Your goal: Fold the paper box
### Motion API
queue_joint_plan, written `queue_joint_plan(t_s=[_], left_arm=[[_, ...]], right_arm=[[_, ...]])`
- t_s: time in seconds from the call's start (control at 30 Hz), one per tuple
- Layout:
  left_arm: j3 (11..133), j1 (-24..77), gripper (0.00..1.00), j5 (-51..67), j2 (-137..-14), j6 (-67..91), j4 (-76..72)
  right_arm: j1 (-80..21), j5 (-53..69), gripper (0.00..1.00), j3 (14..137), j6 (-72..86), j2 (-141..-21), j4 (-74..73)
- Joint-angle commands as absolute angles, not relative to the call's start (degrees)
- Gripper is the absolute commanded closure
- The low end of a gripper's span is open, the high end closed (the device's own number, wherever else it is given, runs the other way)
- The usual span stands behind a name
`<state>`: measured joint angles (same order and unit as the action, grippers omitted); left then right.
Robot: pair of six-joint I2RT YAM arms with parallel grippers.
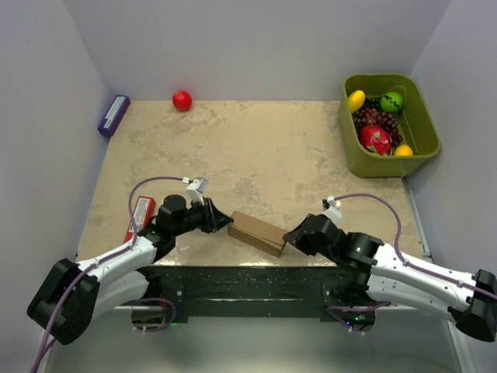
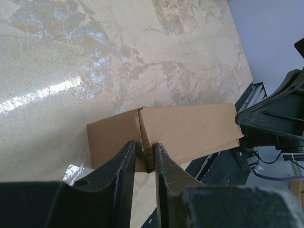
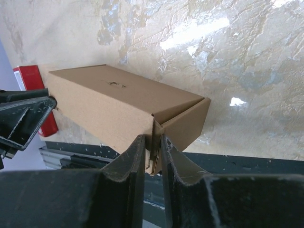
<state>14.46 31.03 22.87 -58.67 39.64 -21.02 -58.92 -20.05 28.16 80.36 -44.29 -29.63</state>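
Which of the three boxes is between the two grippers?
The brown paper box, front centre; the red box lies left of it, the purple box far back left.

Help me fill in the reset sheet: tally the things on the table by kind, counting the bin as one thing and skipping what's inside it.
Boxes: 3 (brown paper box, red box, purple box)
Balls: 1 (red ball)
Bins: 1 (green bin)
Total: 5

High rear overview; close, opposed wrist views of paper box (image 1: 256, 232)
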Motion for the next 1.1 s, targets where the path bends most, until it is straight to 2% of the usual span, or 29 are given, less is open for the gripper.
queue_joint_plan(t_s=[0.0,0.1,0.17,0.37,0.63,0.73,0.83,1.07], left_arm=[[14.1,30.8,0.85,23.6,-60.1,34.0,-12.4],[15.3,30.8,0.87,22.7,-59.7,32.4,-9.6],[15.3,30.8,0.87,22.5,-59.1,32.4,-9.5],[16.3,30.8,0.87,20.4,-56.3,31.7,-6.5],[16.7,30.8,0.87,20.8,-56.9,31.4,-6.2],[16.8,30.8,0.87,21.2,-57.2,31.3,-6.5],[16.8,30.8,0.87,21.4,-57.2,31.2,-6.7],[17.0,30.8,0.88,21.5,-57.2,31.0,-6.9]], right_arm=[[-59.2,-23.7,0.9,29.4,76.6,-45.4,-39.8],[-59.2,-24.5,0.83,30.1,75.7,-44.7,-39.6],[-59.2,-24.6,0.73,30.1,75.1,-43.7,-39.8],[-59.2,-23.9,0.55,31.5,73.5,-40.2,-42.8],[-59.2,-22.0,0.48,32.8,73.6,-35.8,-41.2],[-59.2,-21.0,0.36,33.6,72.9,-34.8,-38.7],[-59.2,-19.1,0.3,34.4,72.0,-36.2,-36.3],[-59.2,-13.9,0.31,32.3,72.9,-39.3,-32.8]])
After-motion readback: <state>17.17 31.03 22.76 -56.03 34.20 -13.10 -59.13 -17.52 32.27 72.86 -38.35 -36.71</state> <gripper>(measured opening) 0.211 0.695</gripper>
